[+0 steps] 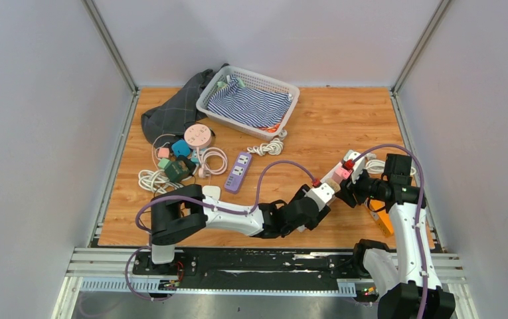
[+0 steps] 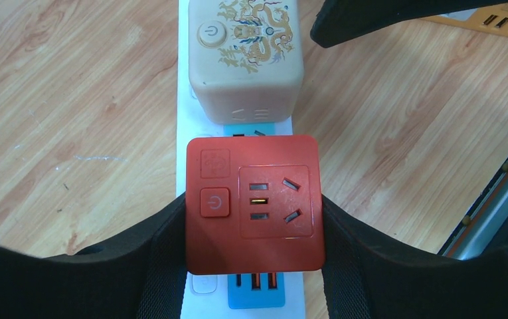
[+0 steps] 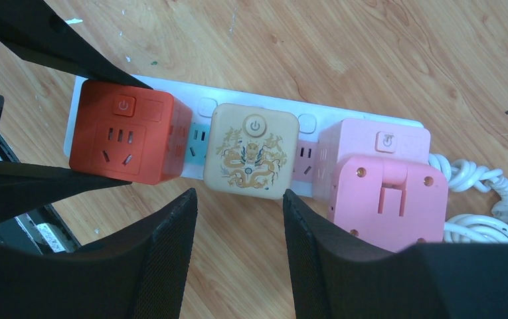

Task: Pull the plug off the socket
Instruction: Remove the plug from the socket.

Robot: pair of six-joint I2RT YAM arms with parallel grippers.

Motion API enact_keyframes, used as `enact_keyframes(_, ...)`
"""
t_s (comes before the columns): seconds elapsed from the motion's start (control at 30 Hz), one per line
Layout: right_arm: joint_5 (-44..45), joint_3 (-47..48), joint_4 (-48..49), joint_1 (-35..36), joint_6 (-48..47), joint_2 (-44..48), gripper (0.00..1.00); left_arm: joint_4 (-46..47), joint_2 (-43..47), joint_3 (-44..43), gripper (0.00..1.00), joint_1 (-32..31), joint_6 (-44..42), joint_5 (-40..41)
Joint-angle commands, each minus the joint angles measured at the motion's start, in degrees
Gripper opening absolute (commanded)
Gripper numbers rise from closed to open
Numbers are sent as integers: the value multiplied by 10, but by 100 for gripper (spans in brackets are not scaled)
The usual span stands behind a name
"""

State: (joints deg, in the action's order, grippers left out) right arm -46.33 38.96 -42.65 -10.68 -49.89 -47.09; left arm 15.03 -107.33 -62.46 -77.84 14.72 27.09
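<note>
A white power strip (image 3: 360, 119) lies on the wood with three cube plugs in a row: red (image 3: 121, 139), beige with a gold dragon (image 3: 251, 153) and pink (image 3: 384, 186). My left gripper (image 2: 252, 226) is shut on the red cube (image 2: 254, 199), one finger on each side, and the cube sits on the strip (image 2: 183, 159). The beige cube (image 2: 248, 60) is just beyond it. My right gripper (image 3: 239, 196) is open and empty, hovering beside the beige cube without touching it. In the top view both grippers meet by the beige cube, right of centre.
An orange power strip (image 1: 382, 222) lies by the right arm. The strip's white cord coils at the right (image 3: 477, 193). A purple strip (image 1: 239, 171), a heap of plugs and cords (image 1: 178, 159), dark cloth (image 1: 171, 113) and a basket (image 1: 292, 100) are at the back left.
</note>
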Motion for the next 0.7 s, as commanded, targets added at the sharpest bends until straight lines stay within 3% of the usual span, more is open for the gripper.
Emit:
enact_keyframes(0.0,-26,5,-17,-7,-9,1,53,2,8,16,10,1,-65,-17)
enact_keyframes(0.07,-28,4,-17,-7,-9,0,53,2,4,20,0,4,-74,-40)
enact_keyframes(0.37,-21,8,-16,-7,0,-15,57,4,-4,26,0,22,-126,-136)
enact_keyframes(0.67,26,23,32,39,52,-45,70,5,1,39,0,99,-110,-348)
